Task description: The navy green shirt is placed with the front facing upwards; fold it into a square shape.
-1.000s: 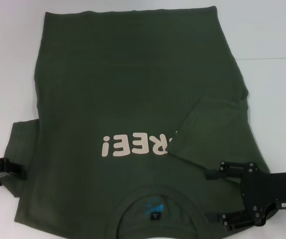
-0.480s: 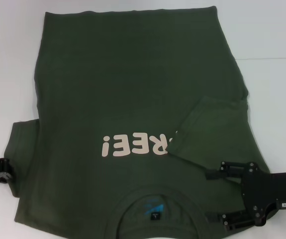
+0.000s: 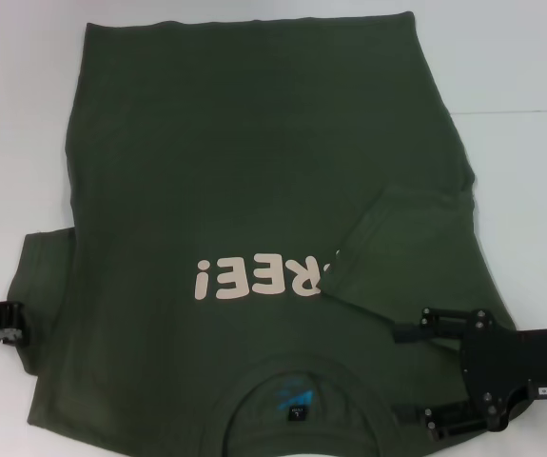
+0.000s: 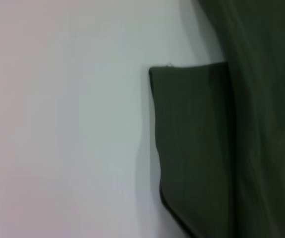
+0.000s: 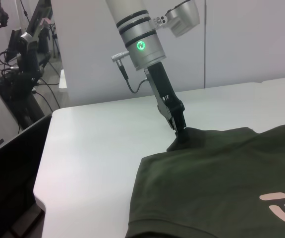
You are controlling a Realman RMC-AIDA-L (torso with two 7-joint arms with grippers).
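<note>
The navy green shirt (image 3: 254,171) lies front up on the white table, its collar (image 3: 297,376) nearest me and the cream lettering (image 3: 254,278) upside down. One sleeve (image 3: 406,248) is folded in over the body on the right. The other sleeve (image 3: 49,286) lies partly under the body on the left. My left gripper (image 3: 11,324) is at that sleeve's outer edge. In the right wrist view its fingertips (image 5: 180,126) are pinched together on the sleeve edge (image 5: 177,141), which peaks up slightly. My right gripper (image 3: 408,374) is open over the shirt beside the collar.
White table (image 3: 520,67) surrounds the shirt, with a seam line (image 3: 520,111) at the right. In the right wrist view, black equipment and cables (image 5: 23,74) stand beyond the table's left edge.
In the head view my left gripper has closed at the sleeve's outer edge. The shirt and my right gripper have not moved.
</note>
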